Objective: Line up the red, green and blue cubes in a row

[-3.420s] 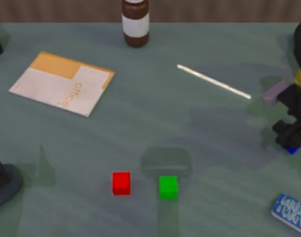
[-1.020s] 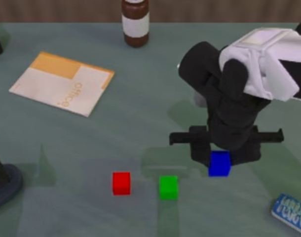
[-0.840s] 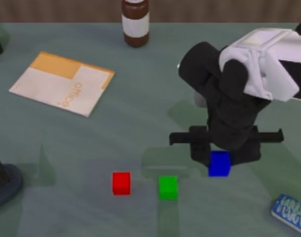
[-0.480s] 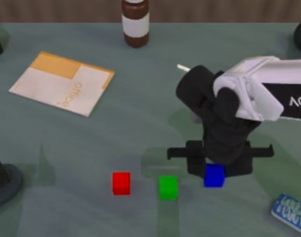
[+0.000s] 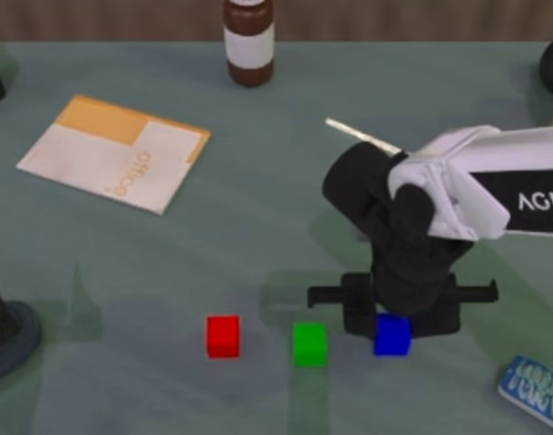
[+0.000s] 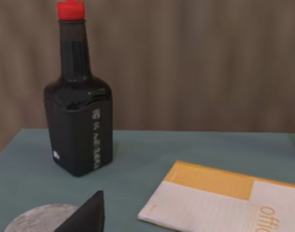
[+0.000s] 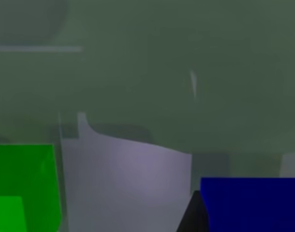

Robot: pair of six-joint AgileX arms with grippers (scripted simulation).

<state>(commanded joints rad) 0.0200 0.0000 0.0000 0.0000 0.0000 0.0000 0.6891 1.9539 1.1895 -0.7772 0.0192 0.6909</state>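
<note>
Lowered beside the green cube (image 5: 309,343), the right claw (image 5: 392,324) pinches the light, rigid blue cube (image 5: 392,335) by opposite flat faces.

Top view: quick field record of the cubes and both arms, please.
red cube: on table, left end of row
green cube: right of red, apart from it
blue cube: right of green with a gap, under the right gripper
right gripper: at the blue cube, fingers around it
left arm: parked at the table's left edge
row: three cubes roughly in line, red, green, blue
</note>
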